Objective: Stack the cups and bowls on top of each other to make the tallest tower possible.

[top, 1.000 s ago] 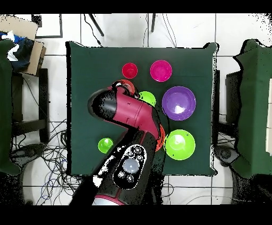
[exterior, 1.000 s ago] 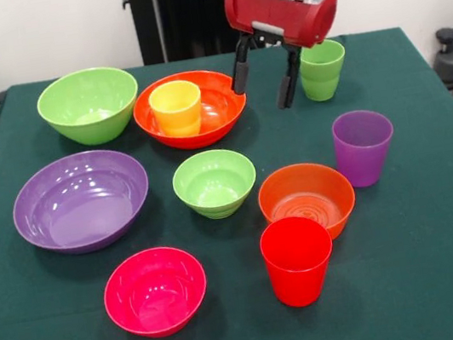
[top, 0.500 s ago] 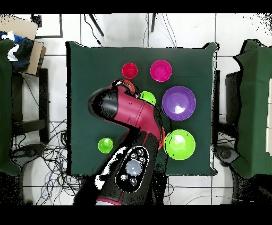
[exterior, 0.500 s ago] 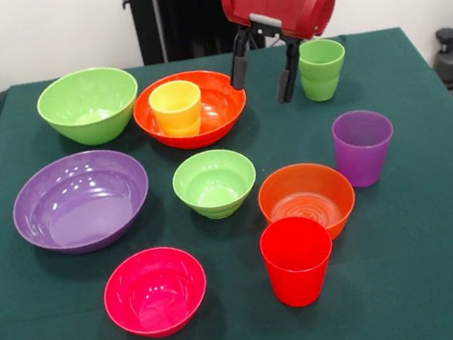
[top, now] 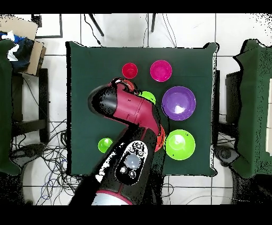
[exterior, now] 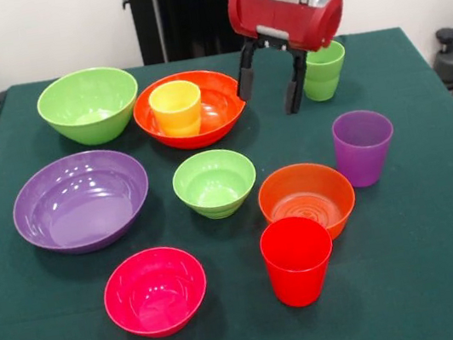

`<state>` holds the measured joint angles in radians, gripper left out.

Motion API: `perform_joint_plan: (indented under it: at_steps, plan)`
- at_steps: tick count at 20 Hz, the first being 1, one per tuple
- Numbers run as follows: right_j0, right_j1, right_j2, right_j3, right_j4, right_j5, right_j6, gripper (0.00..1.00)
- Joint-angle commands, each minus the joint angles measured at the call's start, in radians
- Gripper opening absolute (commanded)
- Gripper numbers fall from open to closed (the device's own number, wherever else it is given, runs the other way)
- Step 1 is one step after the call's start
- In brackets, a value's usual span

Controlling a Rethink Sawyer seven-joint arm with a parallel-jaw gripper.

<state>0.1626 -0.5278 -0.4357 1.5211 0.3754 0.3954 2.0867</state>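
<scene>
My gripper [exterior: 270, 94] is open and empty. It hangs well above the table between the large orange bowl [exterior: 215, 111] and the light green cup [exterior: 324, 70]. The yellow cup [exterior: 176, 107] stands inside the large orange bowl. The large lime green bowl [exterior: 88, 104], large purple bowl [exterior: 81, 200], small lime green bowl [exterior: 215, 182], small orange bowl [exterior: 306, 199], magenta-pink bowl [exterior: 155, 290], purple cup [exterior: 363, 146] and red cup [exterior: 297, 259] stand apart on the green tablecloth. In the overhead view the arm [top: 133, 114] hides the gripper, the purple cup and much of the orange bowls.
The robot's black pedestal [exterior: 184, 13] stands at the far edge of the table. In the overhead view a cardboard box [top: 24, 42] and cables on the floor lie beside the table. Chairs stand at both sides.
The gripper has shifted a little toward the light green cup, still open. The cups and bowls have not moved.
</scene>
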Motion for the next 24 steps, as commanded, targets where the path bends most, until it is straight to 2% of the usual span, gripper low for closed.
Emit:
perform_joint_plan:
  at_steps: [1,12,24]
  plan:
    - [0.023,0.189,0.046,-0.144,0.054,0.075,0.252,1.0]
    - [0.035,0.307,-0.028,-0.259,0.093,0.07,0.298,1.0]
    - [0.034,0.31,-0.031,-0.285,0.091,0.112,0.304,1.0]
